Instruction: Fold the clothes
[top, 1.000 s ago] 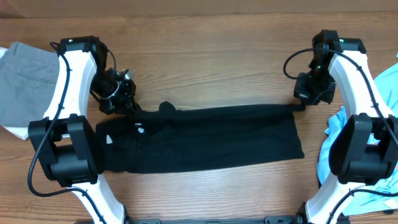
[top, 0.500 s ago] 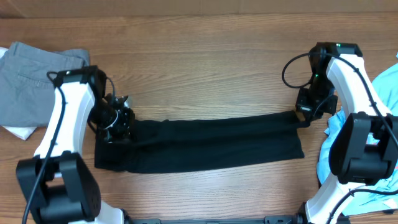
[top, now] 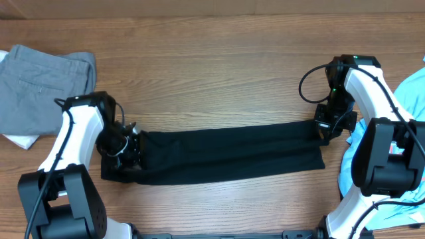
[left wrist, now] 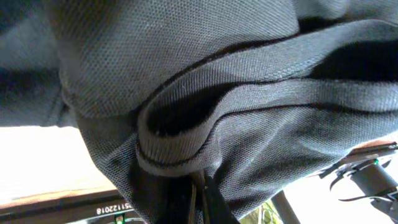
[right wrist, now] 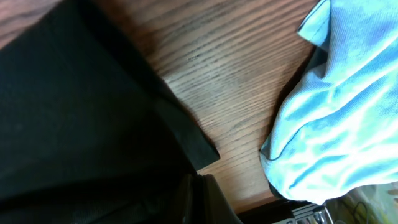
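Note:
A black shirt (top: 226,154) lies as a long folded band across the wooden table. My left gripper (top: 130,147) is shut on its left end, where the fabric bunches up. The left wrist view is filled with that dark knit cloth (left wrist: 205,99), draped over the closed left gripper (left wrist: 200,198). My right gripper (top: 323,129) is shut on the band's upper right corner. In the right wrist view the black cloth (right wrist: 81,124) covers the left side, pinched in the closed right gripper (right wrist: 198,200). A light blue garment (right wrist: 339,118) lies just right of it.
Grey folded trousers (top: 41,86) lie at the far left with something white (top: 18,140) under them. The light blue garment (top: 408,89) is heaped along the right edge beside the right arm. Bare wood (top: 212,66) spans the back of the table.
Both grippers have moved toward the front of the table, pulling the shirt's far edge over. The shirt is now a narrower band and its white logo marks are covered.

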Action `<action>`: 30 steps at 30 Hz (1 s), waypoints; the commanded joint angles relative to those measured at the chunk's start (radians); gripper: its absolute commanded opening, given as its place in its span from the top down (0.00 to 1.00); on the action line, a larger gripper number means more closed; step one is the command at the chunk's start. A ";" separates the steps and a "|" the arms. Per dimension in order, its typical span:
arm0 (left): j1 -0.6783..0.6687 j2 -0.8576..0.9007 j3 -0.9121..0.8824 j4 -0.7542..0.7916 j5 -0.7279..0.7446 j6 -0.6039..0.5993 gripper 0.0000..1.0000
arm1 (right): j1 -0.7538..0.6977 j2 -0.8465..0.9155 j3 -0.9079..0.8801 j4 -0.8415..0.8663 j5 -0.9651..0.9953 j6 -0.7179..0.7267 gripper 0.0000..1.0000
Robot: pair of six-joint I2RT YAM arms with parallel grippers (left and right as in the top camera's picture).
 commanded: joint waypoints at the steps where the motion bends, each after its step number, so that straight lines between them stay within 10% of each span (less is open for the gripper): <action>1: 0.006 -0.021 -0.013 0.011 -0.019 -0.060 0.96 | -0.005 -0.025 -0.012 0.002 0.026 0.008 0.96; 10: 0.005 -0.021 -0.015 0.008 -0.018 -0.085 0.95 | -0.005 -0.025 -0.036 0.003 0.025 0.009 0.91; 18: 0.005 -0.021 -0.015 -0.005 -0.021 -0.068 0.56 | -0.005 -0.025 -0.072 0.007 0.018 0.015 0.58; 30: 0.005 -0.021 -0.016 0.119 -0.014 -0.138 0.55 | -0.005 -0.025 -0.081 0.090 0.014 0.028 0.37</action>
